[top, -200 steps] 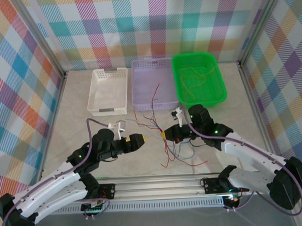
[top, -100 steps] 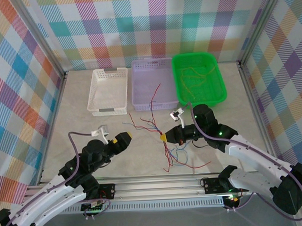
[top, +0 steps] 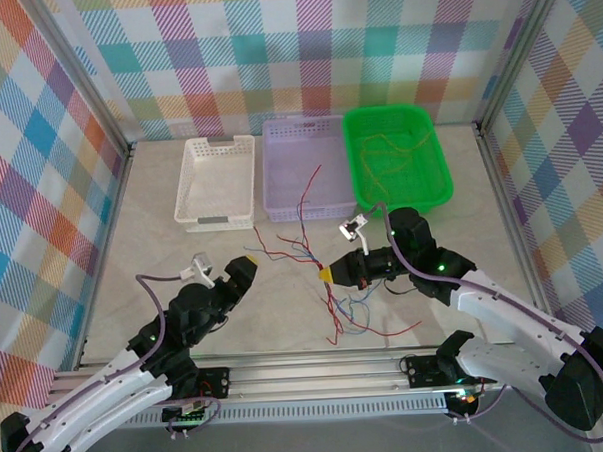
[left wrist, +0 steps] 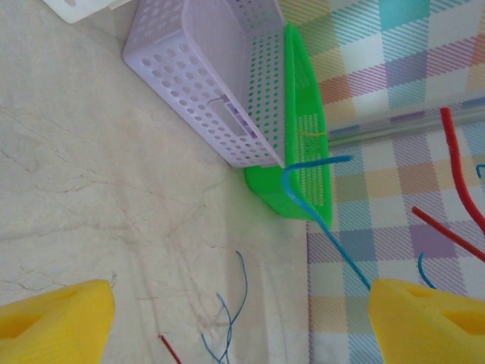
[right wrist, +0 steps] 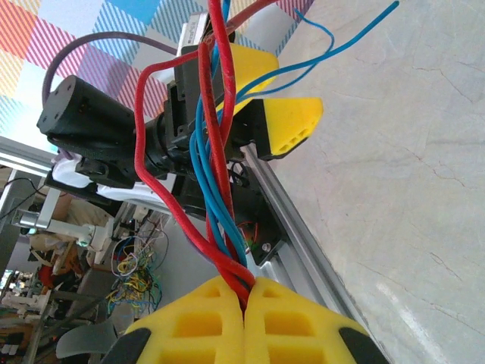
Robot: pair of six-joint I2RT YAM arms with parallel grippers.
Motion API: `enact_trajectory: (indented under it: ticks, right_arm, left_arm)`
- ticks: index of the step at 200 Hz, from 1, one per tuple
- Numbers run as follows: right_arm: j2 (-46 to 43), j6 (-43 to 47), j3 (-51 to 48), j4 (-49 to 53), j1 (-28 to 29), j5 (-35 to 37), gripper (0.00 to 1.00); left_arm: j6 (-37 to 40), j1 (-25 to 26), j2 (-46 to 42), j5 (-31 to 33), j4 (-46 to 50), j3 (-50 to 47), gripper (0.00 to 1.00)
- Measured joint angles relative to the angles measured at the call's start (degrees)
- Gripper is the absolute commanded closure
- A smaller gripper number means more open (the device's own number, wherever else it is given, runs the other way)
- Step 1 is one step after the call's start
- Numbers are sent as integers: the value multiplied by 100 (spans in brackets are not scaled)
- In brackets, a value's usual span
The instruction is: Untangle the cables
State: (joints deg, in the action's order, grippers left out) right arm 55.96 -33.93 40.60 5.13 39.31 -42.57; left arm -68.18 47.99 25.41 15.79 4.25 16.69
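— Beneath the lilac basket (top: 304, 166), what is the biggest thing?
— A pale marbled table (top: 152, 243). The lilac basket stands at its far edge, a white basket (top: 217, 180) just beside it on the left and a green basket (top: 397, 167) against its right wall.
— And the pincers?
— Both sit on the near side of the lilac basket. The right gripper (top: 327, 275) is near the basket's right half, its yellow fingers pressed flat together on the cables (top: 334, 305). The left gripper (top: 245, 265) is off the basket's left corner, slightly farther from the table's front edge than the right one; its jaws stand wide apart with nothing between them.
— Where do the cables run?
— Red and blue strands are pinched in one bundle at the right gripper's tips (right wrist: 244, 292). Some fan back toward the lilac basket, one red end reaching over its front wall. The others trail nearward onto the table, blue ones looping, a red one curving right.
— Do they touch the open pincer?
— I cannot tell. From its wrist, a blue strand (left wrist: 318, 220) runs up to its right finger (left wrist: 424, 318).
— Anything smaller?
— Thin yellow-olive wires (top: 388, 152) inside the green basket.
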Motion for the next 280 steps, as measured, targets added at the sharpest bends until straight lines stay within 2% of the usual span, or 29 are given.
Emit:
enact_trajectory:
  ticks: [63,113,152,171,183,237,275,280]
  right_arm:
    - [17,-133,-105,-304,13,-111,100]
    - [35,-175,-173,-496,131,-186,100]
    - [151,-219,-232,-660,243,-210,100]
    - [186,-232,-254,-678,273,-212,100]
    - [210,-232,-267,-697,278,-210,100]
    - [249,-157,-391,-605,278,55,100]
    - [461,66,-358,44,223,852,100]
    - [542,96,-337,168,201,981,97]
  left_arm:
    - [-236,0,599,107,-741,2,16]
    - [-249,0,1108,212,-1187,146,34]
    - [-254,0,1381,308,-1521,240,58]
    - [-247,0,1425,350,-1596,267,79]
    - [-199,0,1414,380,-1641,275,100]
    - [-122,0,1222,492,-1486,334,100]
    - [13,0,1690,468,-1182,647,100]
    - [28,0,1792,463,-1182,669,100]
